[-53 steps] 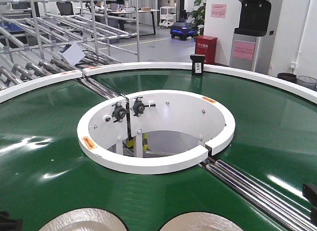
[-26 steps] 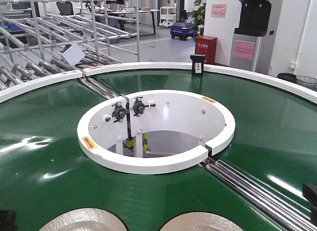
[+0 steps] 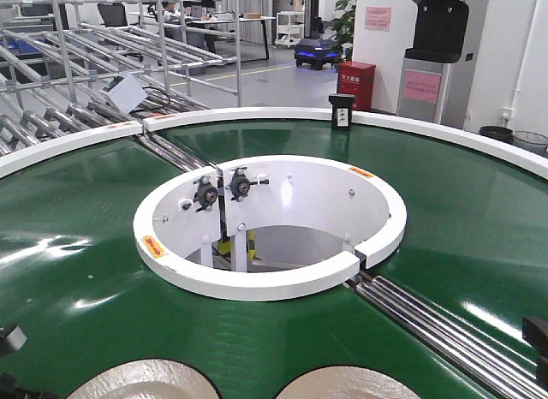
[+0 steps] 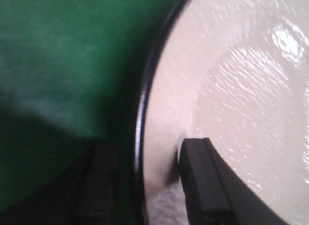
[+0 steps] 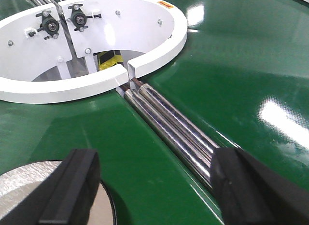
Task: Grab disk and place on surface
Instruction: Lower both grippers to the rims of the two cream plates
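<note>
Two pale round disks lie on the green conveyor belt (image 3: 86, 245) at the near edge, a left disk (image 3: 141, 380) and a right disk (image 3: 347, 384). My left gripper (image 4: 145, 186) is open and straddles the dark rim of the left disk (image 4: 241, 90), one finger (image 4: 203, 181) over the disk's face and the other over the belt (image 4: 58, 51). It shows only as a dark corner (image 3: 10, 384) in the front view. My right gripper (image 5: 154, 186) is wide open above the belt with nothing between its fingers, its left finger beside the right disk (image 5: 24, 186). The surface is in view.
A white inner ring (image 3: 257, 283) surrounds the conveyor's central opening. Steel rollers (image 5: 169, 123) cross the belt diagonally, just under my right gripper's right finger. A small black box (image 3: 342, 110) stands on the far white rim, and metal roller racks (image 3: 86, 56) fill the back left.
In the front view the left arm's visible part at the bottom left corner has shifted, and a pale piece now shows above it. The disks and the right arm have not moved.
</note>
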Controlling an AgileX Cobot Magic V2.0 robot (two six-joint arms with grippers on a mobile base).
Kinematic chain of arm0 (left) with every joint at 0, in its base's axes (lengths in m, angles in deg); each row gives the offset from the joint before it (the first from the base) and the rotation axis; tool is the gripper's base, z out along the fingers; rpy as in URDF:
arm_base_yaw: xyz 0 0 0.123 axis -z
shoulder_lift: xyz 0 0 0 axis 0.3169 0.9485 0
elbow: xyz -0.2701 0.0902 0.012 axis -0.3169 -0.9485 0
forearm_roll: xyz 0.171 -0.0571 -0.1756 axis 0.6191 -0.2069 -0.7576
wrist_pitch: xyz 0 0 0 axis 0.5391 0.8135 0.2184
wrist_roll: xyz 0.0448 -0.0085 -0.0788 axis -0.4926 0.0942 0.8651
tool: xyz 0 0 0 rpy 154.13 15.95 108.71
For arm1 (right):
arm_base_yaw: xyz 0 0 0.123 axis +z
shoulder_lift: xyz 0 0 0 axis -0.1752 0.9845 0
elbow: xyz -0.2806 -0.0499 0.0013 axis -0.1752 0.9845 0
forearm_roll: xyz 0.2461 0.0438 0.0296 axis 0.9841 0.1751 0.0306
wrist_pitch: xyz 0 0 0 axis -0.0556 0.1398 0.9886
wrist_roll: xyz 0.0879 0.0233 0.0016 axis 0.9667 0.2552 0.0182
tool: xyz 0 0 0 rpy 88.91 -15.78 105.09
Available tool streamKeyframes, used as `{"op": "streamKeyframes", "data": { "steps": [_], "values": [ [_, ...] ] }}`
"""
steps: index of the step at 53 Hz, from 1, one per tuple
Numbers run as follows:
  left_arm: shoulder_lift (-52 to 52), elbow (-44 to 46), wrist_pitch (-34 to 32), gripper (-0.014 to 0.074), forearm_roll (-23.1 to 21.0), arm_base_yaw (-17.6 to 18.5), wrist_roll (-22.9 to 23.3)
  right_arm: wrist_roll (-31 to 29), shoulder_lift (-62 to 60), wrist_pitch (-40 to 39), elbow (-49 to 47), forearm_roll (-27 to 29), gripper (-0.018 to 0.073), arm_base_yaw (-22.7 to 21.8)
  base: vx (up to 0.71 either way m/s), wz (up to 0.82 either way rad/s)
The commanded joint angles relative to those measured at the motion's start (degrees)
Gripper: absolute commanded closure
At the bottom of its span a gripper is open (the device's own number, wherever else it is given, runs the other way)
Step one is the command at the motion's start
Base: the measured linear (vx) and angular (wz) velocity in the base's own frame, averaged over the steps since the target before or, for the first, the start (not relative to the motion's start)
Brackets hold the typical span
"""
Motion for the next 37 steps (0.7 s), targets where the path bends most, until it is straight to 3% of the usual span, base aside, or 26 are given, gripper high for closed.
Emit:
{"op": "streamKeyframes", "data": {
  "steps": [1, 14, 20, 30, 37],
  "values": [
    [-1.3, 1.4, 3.4, 0.0189, -5.2, 1.7, -4.1, -0.7, 0.4, -4.2, -1.8, -0.1, 0.0018, -0.3, 0.00, 0.00],
    [-1.1, 1.4, 4.8, 0.0219, -6.2, 3.4, -4.9, -0.7, 3.3, -3.9, -1.8, -0.1, 0.0018, -0.3, 0.00, 0.00],
    [-1.1, 1.4, 5.3, 0.0333, -6.8, 3.4, -4.0, -0.7, 4.6, -3.8, -1.8, -0.1, 0.0018, -0.3, 0.00, 0.00],
    [-2.3, 1.4, 7.9, 0.0609, -7.8, 3.3, -4.0, -0.6, 6.2, -0.8, -1.8, 0.4, 0.0018, -0.3, 0.00, 0.00],
    [-4.4, 1.4, 7.5, 0.0605, -9.1, 2.2, -0.5, -0.5, 8.0, 3.9, -2.1, 3.3, 0.0034, -0.3, 0.00, 0.00]
  ]
}}
